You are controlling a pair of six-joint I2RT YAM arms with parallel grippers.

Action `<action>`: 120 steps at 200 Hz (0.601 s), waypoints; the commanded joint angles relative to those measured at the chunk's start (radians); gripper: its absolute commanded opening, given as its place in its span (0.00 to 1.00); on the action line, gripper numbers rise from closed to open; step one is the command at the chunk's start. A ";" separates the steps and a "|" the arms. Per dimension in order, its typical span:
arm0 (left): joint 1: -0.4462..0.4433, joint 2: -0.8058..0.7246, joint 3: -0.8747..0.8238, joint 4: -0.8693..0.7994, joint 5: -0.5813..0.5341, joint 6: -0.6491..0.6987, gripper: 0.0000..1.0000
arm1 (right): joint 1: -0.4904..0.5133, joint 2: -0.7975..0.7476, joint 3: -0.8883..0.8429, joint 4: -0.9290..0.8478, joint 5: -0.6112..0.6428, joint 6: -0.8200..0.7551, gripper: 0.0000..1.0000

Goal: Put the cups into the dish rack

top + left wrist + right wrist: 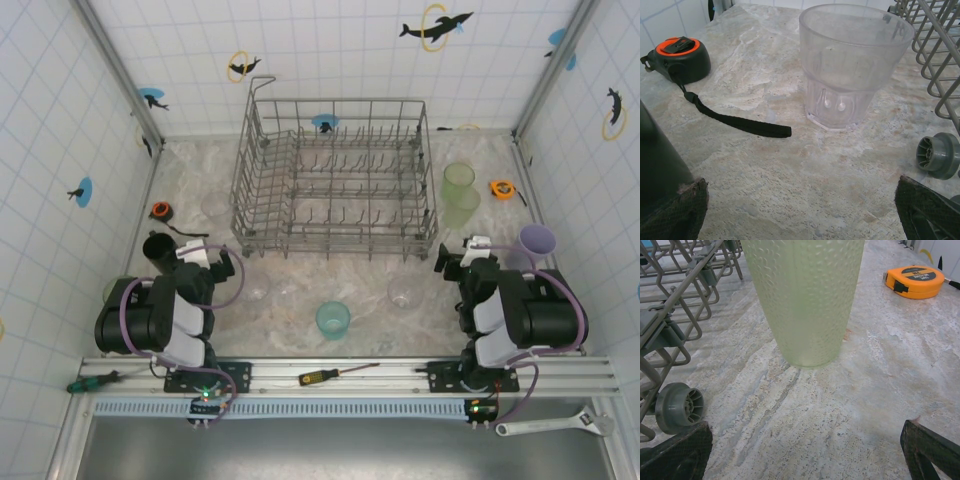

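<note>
I saw the left jaws apart, facing a clear glass (855,65) at upper centre. The right jaws, likewise apart, faced a pale green cup (805,300) beside the dish rack (677,296).

Clear glass (852,70) upright on table (765,170), tape measure (680,60) left, dish rack (940,55) right; tool (805,202) jaws wide apart.

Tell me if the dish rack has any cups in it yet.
Empty. From above, the dish rack holds just bare wire tines; the teal cup and a pale green cup stand outside it on the table.
</note>
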 commanded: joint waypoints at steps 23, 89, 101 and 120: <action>0.008 0.008 -0.002 0.028 0.017 0.012 0.98 | 0.000 -0.001 -0.009 0.012 -0.002 -0.006 1.00; 0.006 -0.010 0.007 0.016 -0.034 0.000 0.98 | 0.016 -0.070 0.003 -0.063 0.152 0.031 1.00; 0.003 -0.066 0.047 -0.111 -0.092 -0.022 0.98 | 0.027 -0.118 0.012 -0.119 0.196 0.034 1.00; -0.001 -0.138 0.113 -0.295 -0.193 -0.067 0.98 | 0.040 -0.196 0.019 -0.193 0.233 0.029 1.00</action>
